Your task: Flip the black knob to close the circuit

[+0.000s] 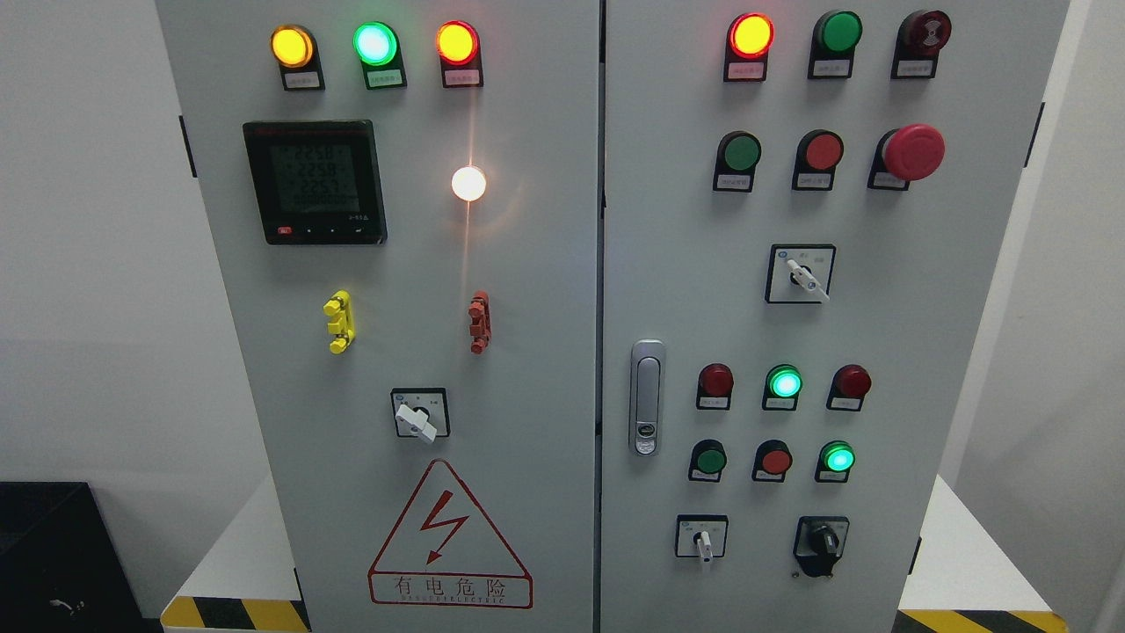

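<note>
From my remote station, neither robot hand nor arm shows in the head view, so I cannot tell their pose or whether the fingers are spread or closed. The black knob (823, 542) sits at the lower right of the grey cabinet's right door (879, 334), just right of a white-handled switch (702, 538), below a lit green lamp (838, 458).

Red-bordered triangular warning sign (449, 538) on grey cabinet's left door (395, 352): lightning bolt, "有电危险". Black digital meter (315, 182): blurred digits, roughly "225". Small button labels illegible.
</note>
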